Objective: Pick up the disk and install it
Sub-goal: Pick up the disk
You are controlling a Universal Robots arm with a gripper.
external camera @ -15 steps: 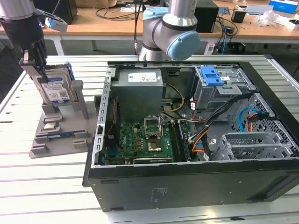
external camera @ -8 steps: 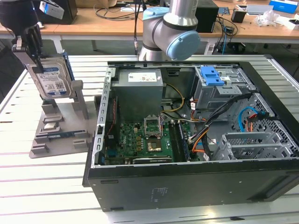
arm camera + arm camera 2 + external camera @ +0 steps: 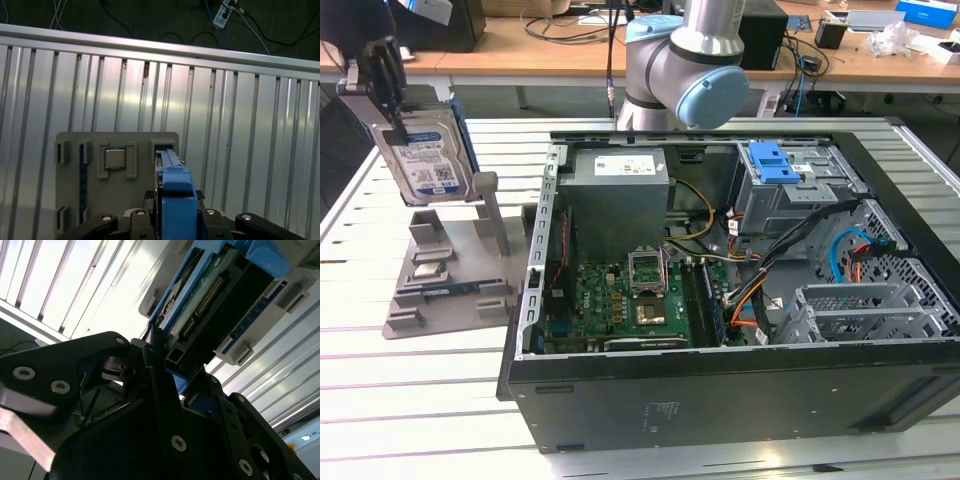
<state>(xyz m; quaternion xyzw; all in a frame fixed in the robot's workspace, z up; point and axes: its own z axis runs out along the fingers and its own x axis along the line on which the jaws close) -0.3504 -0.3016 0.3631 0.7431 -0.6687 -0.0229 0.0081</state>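
In the exterior view, the disk (image 3: 425, 155) is seen toward ten o'clock of the picture. It is held on edge and slightly tilted, with its blue-and-white label turned to the camera and its blue rail frame along the edge facing three o'clock. Its upper end is clamped by the gripper (image 3: 388, 100), whose dark fingers are closed tightly on it. At six o'clock from the disk, the grey stand (image 3: 450, 275) is set on the slatted table (image 3: 380, 400). The disk is carried just over the stand's base, beside an upright post. At three o'clock from the stand, the open computer case (image 3: 740, 400) is laid on its side, with a grey power supply box (image 3: 615, 205) and a motherboard (image 3: 620, 300) inside. A blue latch (image 3: 770, 160) on a silver cage (image 3: 790, 195) is found toward one o'clock of the picture, well apart from the disk. The arm (image 3: 690, 60) is seen at twelve o'clock.

In the second wrist view, the circuit-board side and blue frame of the disk (image 3: 210, 295) are shown pinched by the gripper (image 3: 157, 347), with one black finger (image 3: 162, 400) pressed against the frame. The slatted table (image 3: 65, 280) is seen behind.

In the first wrist view, the blue edge of the disk (image 3: 175, 192) is seen gripped by the gripper (image 3: 175, 220) over the grey stand (image 3: 115, 200). A square chip (image 3: 115, 158) is seated in a pocket of the stand, and the slatted table (image 3: 250, 125) lies around it.
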